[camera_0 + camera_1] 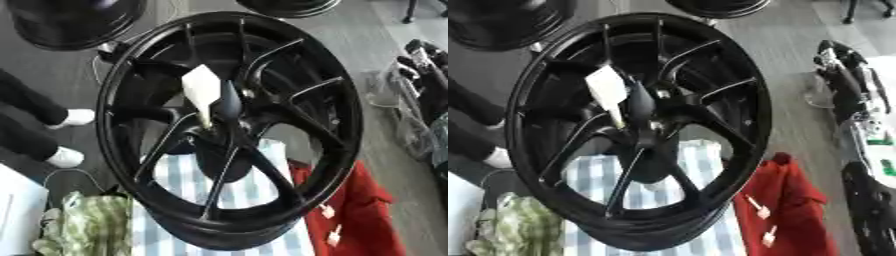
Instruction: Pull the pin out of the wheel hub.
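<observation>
A large glossy black multi-spoke alloy wheel (pixel 229 130) filled most of both views, standing tilted with its face turned toward the camera and its lower rim resting on a blue-and-white striped cloth (pixel 188 182). At the hub, where the spokes met, a dark pointed pin-like piece (pixel 230 102) stuck out toward the viewer, and a pale cream tag or wedge-shaped piece (pixel 202 92) lay just beside it on its left, touching or overlapping the hub; whether the two were joined could not be told. A crumpled red cloth (pixel 785 205) with small white tags lay to the right of the striped cloth, just beside the wheel's lower right rim. A green-and-white checked cloth (pixel 87 225) was bunched at the lower left. Parts of other black wheels (pixel 74 20) showed along the top edge. At the right edge of the right eye view a black robot arm (pixel 846 85) showed, well apart from the wheel, with the fingers of its hand spread open.
</observation>
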`<state>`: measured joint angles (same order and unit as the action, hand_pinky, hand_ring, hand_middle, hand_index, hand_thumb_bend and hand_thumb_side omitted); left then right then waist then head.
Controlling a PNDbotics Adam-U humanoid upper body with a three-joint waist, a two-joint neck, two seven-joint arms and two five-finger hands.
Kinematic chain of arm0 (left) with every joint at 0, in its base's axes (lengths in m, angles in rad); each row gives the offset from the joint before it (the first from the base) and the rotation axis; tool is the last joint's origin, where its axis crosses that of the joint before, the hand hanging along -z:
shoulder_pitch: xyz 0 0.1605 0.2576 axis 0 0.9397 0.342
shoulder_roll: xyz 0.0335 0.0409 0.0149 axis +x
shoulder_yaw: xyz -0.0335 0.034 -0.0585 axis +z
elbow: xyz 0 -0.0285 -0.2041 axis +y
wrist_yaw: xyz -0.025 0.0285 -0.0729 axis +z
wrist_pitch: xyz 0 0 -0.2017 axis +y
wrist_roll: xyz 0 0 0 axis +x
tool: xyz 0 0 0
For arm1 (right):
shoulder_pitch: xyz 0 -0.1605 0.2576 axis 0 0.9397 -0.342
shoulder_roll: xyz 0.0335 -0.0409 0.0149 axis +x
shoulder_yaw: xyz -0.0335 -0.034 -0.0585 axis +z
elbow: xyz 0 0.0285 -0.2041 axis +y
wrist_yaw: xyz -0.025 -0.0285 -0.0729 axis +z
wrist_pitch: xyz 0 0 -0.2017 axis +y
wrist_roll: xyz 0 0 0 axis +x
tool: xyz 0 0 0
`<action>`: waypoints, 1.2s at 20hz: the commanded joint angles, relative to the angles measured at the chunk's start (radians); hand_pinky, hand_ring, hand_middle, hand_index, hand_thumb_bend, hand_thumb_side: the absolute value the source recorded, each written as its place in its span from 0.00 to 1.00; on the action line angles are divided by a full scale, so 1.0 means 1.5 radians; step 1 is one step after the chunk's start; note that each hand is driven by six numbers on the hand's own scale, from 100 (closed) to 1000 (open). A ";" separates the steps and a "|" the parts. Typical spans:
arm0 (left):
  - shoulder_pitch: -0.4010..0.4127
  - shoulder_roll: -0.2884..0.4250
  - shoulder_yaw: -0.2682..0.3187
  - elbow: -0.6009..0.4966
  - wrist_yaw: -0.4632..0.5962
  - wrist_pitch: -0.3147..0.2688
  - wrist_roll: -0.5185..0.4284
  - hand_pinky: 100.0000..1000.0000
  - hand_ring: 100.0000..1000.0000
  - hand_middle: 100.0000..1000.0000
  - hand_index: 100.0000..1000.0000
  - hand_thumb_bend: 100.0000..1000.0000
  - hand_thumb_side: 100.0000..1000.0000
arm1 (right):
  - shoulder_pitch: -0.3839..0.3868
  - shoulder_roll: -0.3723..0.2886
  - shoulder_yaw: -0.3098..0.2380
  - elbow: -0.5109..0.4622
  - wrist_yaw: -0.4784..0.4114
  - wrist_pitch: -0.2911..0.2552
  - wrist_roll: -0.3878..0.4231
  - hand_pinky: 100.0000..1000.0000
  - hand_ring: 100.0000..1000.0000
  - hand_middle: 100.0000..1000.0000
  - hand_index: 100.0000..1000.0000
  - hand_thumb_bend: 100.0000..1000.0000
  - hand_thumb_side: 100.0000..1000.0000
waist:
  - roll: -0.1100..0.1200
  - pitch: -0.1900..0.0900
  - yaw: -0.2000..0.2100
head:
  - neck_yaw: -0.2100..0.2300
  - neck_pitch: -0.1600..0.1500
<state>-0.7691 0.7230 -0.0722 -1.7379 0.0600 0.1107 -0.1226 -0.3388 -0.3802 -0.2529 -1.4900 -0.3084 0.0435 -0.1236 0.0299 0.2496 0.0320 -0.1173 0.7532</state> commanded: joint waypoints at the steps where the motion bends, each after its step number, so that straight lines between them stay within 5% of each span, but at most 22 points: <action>1: -0.048 0.051 -0.025 -0.004 -0.041 -0.005 -0.102 0.69 0.75 0.69 0.78 0.28 0.44 | -0.003 -0.024 -0.005 -0.008 0.005 0.000 -0.001 0.91 0.81 0.80 0.77 0.10 0.36 | 0.001 -0.018 0.000 | -0.002 -0.003; 2: -0.065 0.057 -0.035 -0.002 -0.057 -0.007 -0.139 0.69 0.75 0.70 0.78 0.35 0.49 | -0.002 -0.025 -0.005 -0.008 0.005 0.000 -0.001 0.91 0.81 0.80 0.77 0.09 0.36 | 0.002 -0.019 0.000 | -0.002 -0.003; 3: -0.082 0.060 -0.045 0.001 -0.072 -0.010 -0.178 0.70 0.75 0.70 0.79 0.29 0.45 | -0.002 -0.025 -0.005 -0.008 0.006 0.000 0.000 0.91 0.81 0.80 0.77 0.10 0.36 | 0.002 -0.019 0.000 | -0.003 -0.003; 13: -0.236 0.017 -0.109 0.065 -0.170 -0.004 -0.491 0.74 0.77 0.72 0.79 0.28 0.51 | 0.003 -0.025 -0.002 -0.005 0.009 0.002 0.003 0.91 0.81 0.80 0.77 0.09 0.37 | 0.003 -0.022 0.001 | -0.003 -0.007; 19: -0.293 -0.011 -0.159 0.113 -0.205 -0.023 -0.522 0.76 0.78 0.73 0.79 0.34 0.49 | 0.006 -0.025 0.000 -0.004 0.011 0.003 0.005 0.91 0.81 0.80 0.77 0.09 0.37 | 0.004 -0.020 0.002 | -0.002 -0.011; 24: -0.309 -0.014 -0.238 0.117 -0.173 -0.057 -0.523 0.81 0.82 0.74 0.77 0.44 0.23 | 0.005 -0.027 0.002 -0.004 0.012 0.003 0.007 0.91 0.81 0.80 0.77 0.09 0.37 | 0.009 -0.020 0.001 | -0.002 -0.012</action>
<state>-1.2074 0.6867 -0.4135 -1.5588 -0.2130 0.0381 -0.9071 -0.3239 -0.3841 -0.2501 -1.4875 -0.2944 0.0490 -0.1167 0.0456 0.2407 0.0331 -0.1215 0.7452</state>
